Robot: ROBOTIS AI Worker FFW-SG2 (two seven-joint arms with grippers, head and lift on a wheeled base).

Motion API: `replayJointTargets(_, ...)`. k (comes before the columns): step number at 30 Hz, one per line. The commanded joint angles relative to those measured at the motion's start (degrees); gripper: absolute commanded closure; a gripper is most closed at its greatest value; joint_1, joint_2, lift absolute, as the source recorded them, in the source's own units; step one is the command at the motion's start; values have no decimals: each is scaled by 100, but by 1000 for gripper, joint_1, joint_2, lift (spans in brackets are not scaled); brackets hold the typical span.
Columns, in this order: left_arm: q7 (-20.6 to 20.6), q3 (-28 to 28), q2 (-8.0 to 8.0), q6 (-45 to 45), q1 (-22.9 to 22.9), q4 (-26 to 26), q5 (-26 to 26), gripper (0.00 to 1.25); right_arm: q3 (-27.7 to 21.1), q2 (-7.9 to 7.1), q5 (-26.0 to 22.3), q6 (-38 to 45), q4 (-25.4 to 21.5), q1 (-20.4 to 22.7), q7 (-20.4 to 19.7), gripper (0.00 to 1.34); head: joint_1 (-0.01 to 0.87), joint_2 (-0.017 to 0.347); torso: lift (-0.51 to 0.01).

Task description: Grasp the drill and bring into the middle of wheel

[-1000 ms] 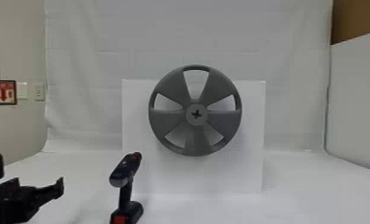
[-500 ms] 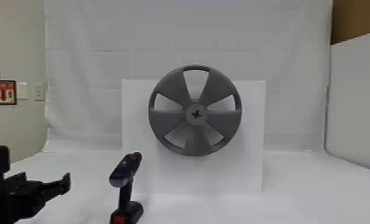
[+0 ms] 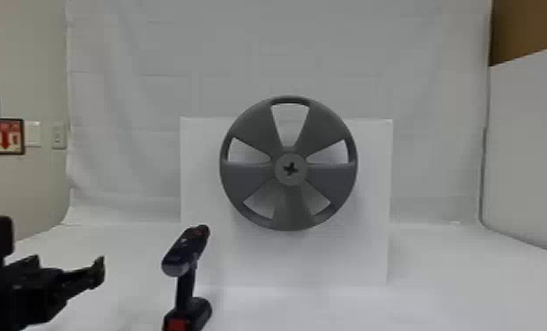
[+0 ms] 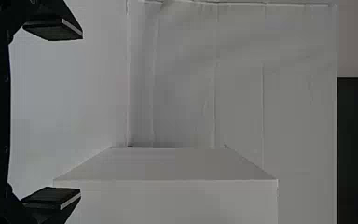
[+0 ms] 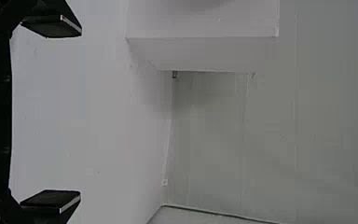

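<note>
Presently, item one, step in hand: the approach to the drill [image 3: 185, 253], by judgement, with the grasp still to be made
Drill, one: upright on its foot, on the white bench [image 3: 470, 286], left of middle and towards the near edge, held by nothing
Left gripper [image 4: 53, 113], one: beside the drill on the side of the bench's left edge, apart from it; fingers well parted, nothing between them
Right gripper [image 5: 52, 112], one: facing the bench's far side, fingers likewise parted and unladen; judged to be waiting its turn
Wheel [image 3: 290, 177], one: grey, five-spoked, upright against the front of a white box [image 3: 373, 211], which stood nearer the bench's far edge than the drill did
Containers: none named in the task; nearest to one was the cross-shaped recess [image 3: 290, 169] at the wheel's middle, with no tool in it
Next move, as judged: it called for the left gripper to come level around the handle [image 3: 185, 288] and close squarely, since a glancing touch could have toppled the drill; lifting and lining up with the recess were to follow
</note>
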Motion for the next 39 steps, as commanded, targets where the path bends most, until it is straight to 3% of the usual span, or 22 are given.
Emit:
replayJointTargets(1,-7,-8,0,0,0,-9,28,101,3,-12,-23,0,0,0,0,79,54,31,-403)
replayJointTargets(22,-86,36,0,88,27,-106,55,99,47,-38,-23,9,0,-53,0,79,54,31,-403)
replayJointTargets(30,-86,18,70,185,0,-167,37,99,65,-47,3,26,0,-27,0,79,54,31,-403)
replayJointTargets(36,-86,-61,70,185,-17,-176,-33,99,82,-196,-76,88,0,0,-8,79,54,31,-403)
replayJointTargets(39,-86,-78,70,211,0,-176,-59,99,65,-152,-76,88,0,17,0,79,54,31,-403)
